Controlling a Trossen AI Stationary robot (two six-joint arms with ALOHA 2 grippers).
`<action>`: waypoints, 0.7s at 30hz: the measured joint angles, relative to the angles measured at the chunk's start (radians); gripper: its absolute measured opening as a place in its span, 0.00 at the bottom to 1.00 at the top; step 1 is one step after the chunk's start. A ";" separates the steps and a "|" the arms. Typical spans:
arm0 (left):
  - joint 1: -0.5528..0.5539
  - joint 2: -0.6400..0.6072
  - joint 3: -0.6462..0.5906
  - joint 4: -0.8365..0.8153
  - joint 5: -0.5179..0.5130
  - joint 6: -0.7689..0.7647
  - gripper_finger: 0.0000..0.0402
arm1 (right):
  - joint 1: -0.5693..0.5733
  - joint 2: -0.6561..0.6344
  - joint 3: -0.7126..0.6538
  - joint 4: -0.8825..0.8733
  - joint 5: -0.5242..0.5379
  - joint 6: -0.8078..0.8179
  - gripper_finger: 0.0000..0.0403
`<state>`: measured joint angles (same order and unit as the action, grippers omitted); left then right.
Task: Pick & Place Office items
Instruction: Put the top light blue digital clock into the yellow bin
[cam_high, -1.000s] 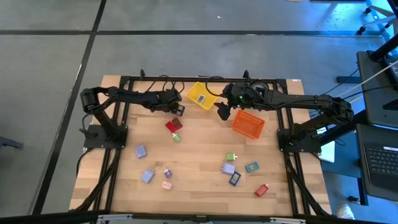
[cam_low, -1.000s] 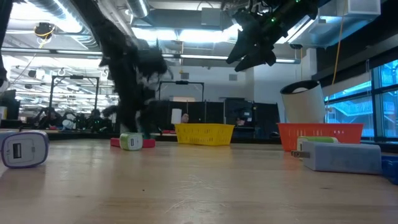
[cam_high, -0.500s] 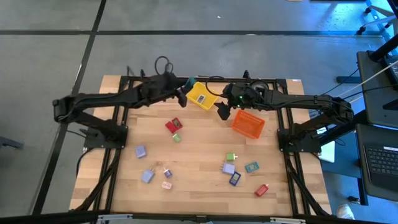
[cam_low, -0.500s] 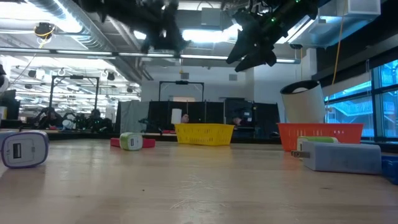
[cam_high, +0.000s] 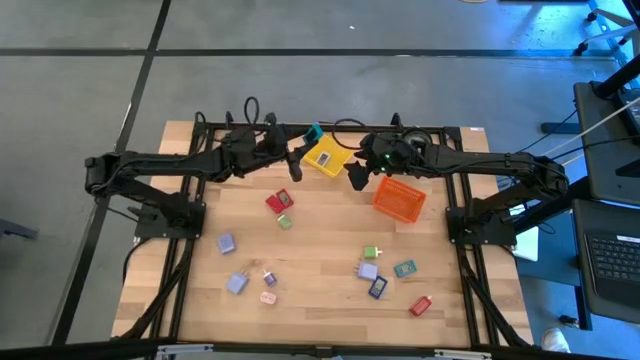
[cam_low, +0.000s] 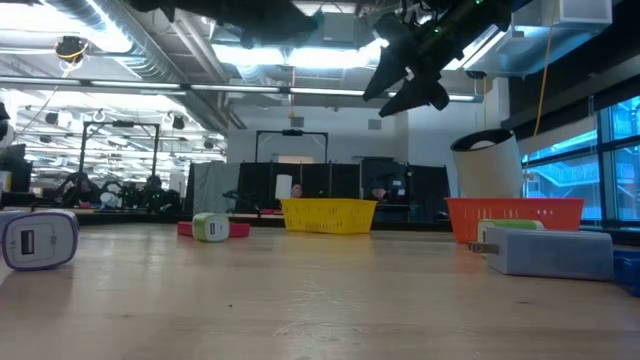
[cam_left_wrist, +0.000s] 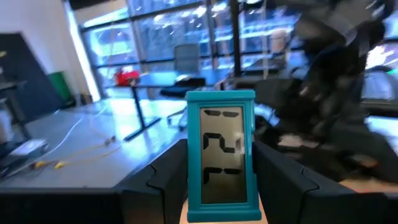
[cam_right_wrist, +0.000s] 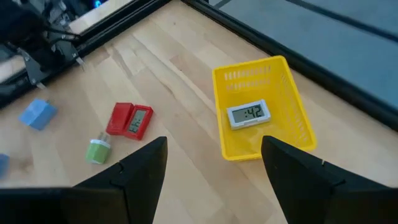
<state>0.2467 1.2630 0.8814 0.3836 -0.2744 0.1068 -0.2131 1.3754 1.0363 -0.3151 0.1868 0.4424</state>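
Above the far edge of the wooden worktop (cam_high: 320, 240), the left gripper (cam_left_wrist: 219, 186) clasps a small teal-framed digital clock (cam_left_wrist: 221, 152) between its dark fingers, holding it upright in the air just beside the yellow square plastic bin (cam_high: 326, 155); the clock's foot is cut off at the wrist view's edge, and from above only a teal corner (cam_high: 313, 133) shows.

The right gripper (cam_right_wrist: 211, 165) hangs with its fingers spread and nothing between them, above the worktop between the yellow bin and the orange square plastic bin (cam_high: 399, 198); a white digital clock (cam_right_wrist: 250, 114) lies inside the yellow bin.

A flat red clock (cam_high: 279, 202) and a small green-and-white block (cam_high: 285, 221) lie close together near the middle; the remaining small pieces — lavender, pink, teal, dark blue, red — are scattered nearer the front edge, too small to identify; in the low view the left arm shows only as a dark shape along the top.
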 joint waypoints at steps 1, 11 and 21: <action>0.007 0.006 0.000 -0.008 -0.015 -0.005 0.39 | 0.000 0.000 0.000 0.000 0.000 0.020 0.65; 0.071 0.234 0.000 -0.026 0.005 -0.153 0.39 | 0.000 -0.060 -0.001 -0.001 -0.004 0.096 0.65; 0.132 0.472 0.000 0.010 0.004 -0.175 0.39 | 0.000 -0.104 -0.001 -0.002 -0.003 0.040 0.65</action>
<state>0.3782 1.7348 0.8811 0.3934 -0.2702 -0.0681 -0.2132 1.2716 1.0355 -0.3167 0.1838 0.4819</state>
